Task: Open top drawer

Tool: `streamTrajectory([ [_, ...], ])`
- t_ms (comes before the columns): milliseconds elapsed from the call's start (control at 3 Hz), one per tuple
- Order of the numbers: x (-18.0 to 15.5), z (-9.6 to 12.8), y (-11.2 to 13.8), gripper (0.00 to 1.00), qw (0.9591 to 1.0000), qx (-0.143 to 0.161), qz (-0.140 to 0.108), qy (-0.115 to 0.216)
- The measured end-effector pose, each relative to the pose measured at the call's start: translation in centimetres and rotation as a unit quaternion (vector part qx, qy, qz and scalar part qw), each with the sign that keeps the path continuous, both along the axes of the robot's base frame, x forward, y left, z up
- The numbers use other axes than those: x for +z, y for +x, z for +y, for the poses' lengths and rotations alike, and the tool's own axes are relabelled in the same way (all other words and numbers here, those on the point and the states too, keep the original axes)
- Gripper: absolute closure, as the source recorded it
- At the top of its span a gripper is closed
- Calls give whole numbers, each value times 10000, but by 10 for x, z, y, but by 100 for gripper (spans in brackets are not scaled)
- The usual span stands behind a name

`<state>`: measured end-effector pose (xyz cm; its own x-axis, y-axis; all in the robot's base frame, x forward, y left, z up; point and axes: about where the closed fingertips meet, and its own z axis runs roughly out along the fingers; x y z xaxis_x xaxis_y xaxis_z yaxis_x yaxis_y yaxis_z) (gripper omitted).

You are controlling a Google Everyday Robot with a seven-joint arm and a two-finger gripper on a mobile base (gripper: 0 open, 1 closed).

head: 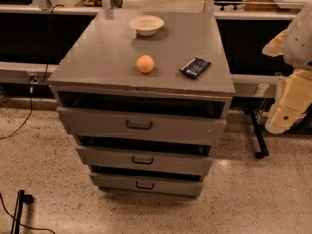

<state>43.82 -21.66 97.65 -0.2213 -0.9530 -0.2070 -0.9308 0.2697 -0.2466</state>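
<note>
Camera view shows one grey table (97,57) with three drawers (107,158) stacked in front, each slightly pulled out with one dark handle (139,125); the top drawer (92,122), the widest, sits just under the tabletop. On the table rest one white bowl (146,24), one orange (145,64) and one dark packet (195,67). The end effector (285,112) hangs at the right edge, apart from the drawers; it is open.

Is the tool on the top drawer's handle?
No, the tool sits at the right frame edge, well apart from the top drawer and its handle.
</note>
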Motion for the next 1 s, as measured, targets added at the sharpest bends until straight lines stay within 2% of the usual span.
streamTrajectory([
  [333, 0, 0, 0, 0, 10000, 0, 0, 0],
  [667, -5, 9, 15, 0, 9999, -44, -129, 61],
  [1000, -50, 46, 50, 0, 9983, 27, -294, 495],
])
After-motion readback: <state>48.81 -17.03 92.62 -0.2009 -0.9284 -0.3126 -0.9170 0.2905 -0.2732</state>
